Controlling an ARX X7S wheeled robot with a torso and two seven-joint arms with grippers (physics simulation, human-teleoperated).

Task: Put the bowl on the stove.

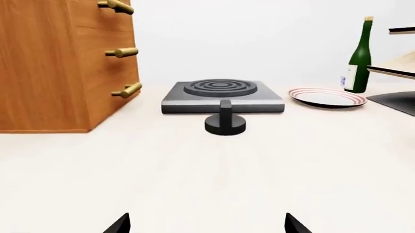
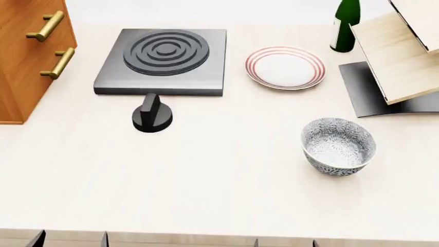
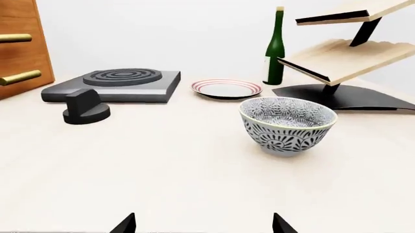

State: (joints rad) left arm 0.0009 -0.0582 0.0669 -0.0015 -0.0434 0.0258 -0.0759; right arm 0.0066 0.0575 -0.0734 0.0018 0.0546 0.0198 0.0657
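- Both grippers' fingers are sitting spread open and empty at the frame's bottom edge: left fingers (image 1: 120, 224), right fingers (image 3: 124, 224).
- The bowl (image 2: 338, 146) is standing upright on the bench (image 2: 219, 190), lower right of the head frame.
- The knob (image 2: 151, 115) is lying just before the stove (image 2: 164, 60), upper left.
- The plate (image 2: 285, 67) is resting right of the stove, the bottle (image 2: 345, 23) beyond.
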